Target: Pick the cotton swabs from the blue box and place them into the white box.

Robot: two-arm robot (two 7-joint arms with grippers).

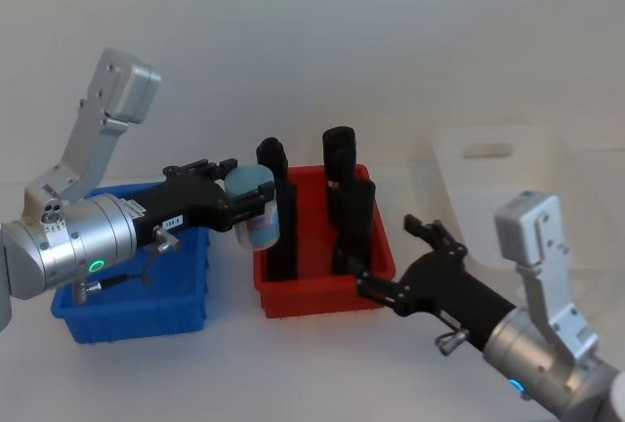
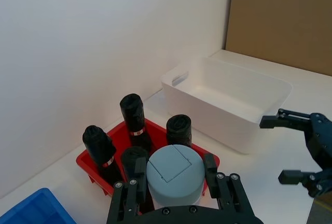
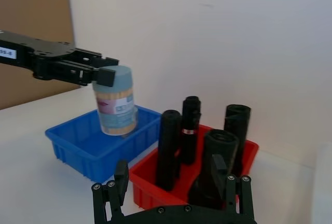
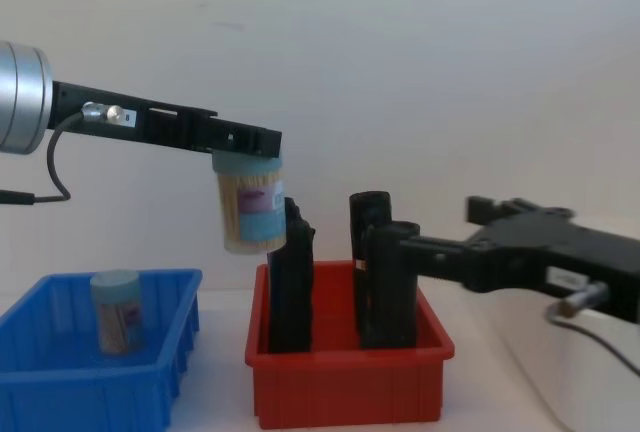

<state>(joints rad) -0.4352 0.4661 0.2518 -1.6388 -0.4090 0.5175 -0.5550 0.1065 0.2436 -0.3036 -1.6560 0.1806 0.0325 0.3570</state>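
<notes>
A cotton swabs jar (image 1: 254,215) with a pale blue lid hangs in the air, and my left gripper (image 1: 244,197) is shut on its top. It is held above the gap between the blue box (image 1: 127,313) and the red bin. From the chest, the jar (image 4: 250,210) sits under the left gripper (image 4: 247,144), and a second jar (image 4: 115,310) stands inside the blue box (image 4: 60,394). The white box (image 1: 498,188) lies at the far right. My right gripper (image 1: 391,254) is open and empty, low in front of the white box, beside the red bin's right corner.
A red bin (image 1: 322,300) holding several tall black cylinders (image 1: 342,163) stands between the blue box and the white box, right under the path across. A pale wall runs close behind everything.
</notes>
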